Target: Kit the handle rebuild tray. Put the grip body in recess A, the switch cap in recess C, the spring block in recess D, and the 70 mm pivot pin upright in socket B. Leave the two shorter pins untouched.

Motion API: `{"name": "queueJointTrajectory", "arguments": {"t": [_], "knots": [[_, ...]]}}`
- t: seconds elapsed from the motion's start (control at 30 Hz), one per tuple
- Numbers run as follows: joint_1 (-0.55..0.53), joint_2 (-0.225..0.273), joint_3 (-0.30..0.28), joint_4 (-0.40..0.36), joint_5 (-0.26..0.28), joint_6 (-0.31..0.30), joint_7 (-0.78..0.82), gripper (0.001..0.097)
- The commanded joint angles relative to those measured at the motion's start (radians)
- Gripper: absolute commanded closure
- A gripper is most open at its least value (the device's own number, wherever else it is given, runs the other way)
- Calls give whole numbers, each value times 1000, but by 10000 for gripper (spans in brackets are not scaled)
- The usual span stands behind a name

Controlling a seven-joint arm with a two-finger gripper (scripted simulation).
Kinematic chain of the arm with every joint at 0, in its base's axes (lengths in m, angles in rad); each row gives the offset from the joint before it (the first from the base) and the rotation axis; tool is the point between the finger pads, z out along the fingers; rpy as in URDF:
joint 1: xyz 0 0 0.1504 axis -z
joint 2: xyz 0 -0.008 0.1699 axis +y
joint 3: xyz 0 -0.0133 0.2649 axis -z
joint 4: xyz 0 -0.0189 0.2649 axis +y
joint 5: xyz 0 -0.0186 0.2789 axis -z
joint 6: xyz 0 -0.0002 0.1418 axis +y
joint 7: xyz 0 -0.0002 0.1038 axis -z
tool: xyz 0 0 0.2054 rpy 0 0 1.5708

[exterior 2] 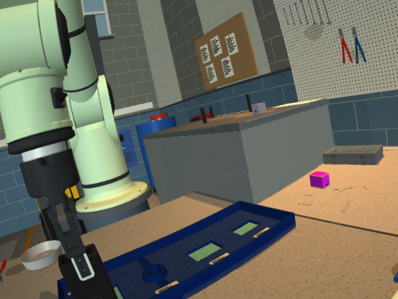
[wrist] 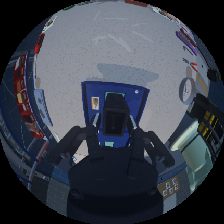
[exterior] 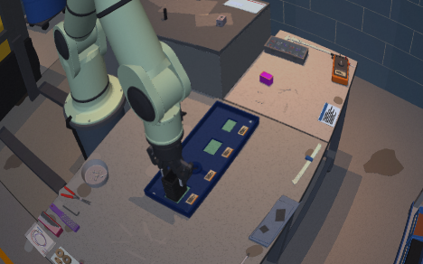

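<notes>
My gripper (exterior: pixel 174 183) (exterior 2: pixel 80 266) (wrist: pixel 114 122) is low over the near end of the blue tray (exterior: pixel 203 156) (exterior 2: pixel 192 252), around the black grip body (exterior: pixel 172 187) (exterior 2: pixel 86 276) (wrist: pixel 115 114), which stands in the green recess at that end. The round socket (exterior: pixel 195 168) (exterior 2: pixel 154 274) and two empty green recesses (exterior: pixel 212 146) (exterior: pixel 229 125) lie further along the tray. A magenta block (exterior: pixel 266 78) (exterior 2: pixel 319 179) sits on the far table, and a small grey block (exterior: pixel 220 20) (exterior 2: pixel 259 107) and dark pins (exterior: pixel 165 13) (exterior 2: pixel 247 102) stand on the grey cabinet. The gripper is open and holds nothing.
Behind the tray stands the grey cabinet (exterior: pixel 212 40) (exterior 2: pixel 239 156), with the robot base (exterior: pixel 90 99) to its left. A shallow dish (exterior: pixel 94 173) (exterior 2: pixel 40 254), red pliers (exterior: pixel 70 193) and a purple tool (exterior: pixel 64 217) lie left of the tray.
</notes>
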Motion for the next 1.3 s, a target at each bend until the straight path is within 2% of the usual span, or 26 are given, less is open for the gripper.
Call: {"name": "queueJointTrajectory", "arguments": {"t": [0.0,0.53,0.9,1.07,1.27], "knots": [[0,-5,0,-1,0,5,0,381],[3,-96,-4,-16,-9,111,8,381],[4,-101,-5,-18,-9,118,8,381],[4,-101,-5,-18,-9,118,8,476],[4,-102,-5,-18,-9,118,8,481]]}}
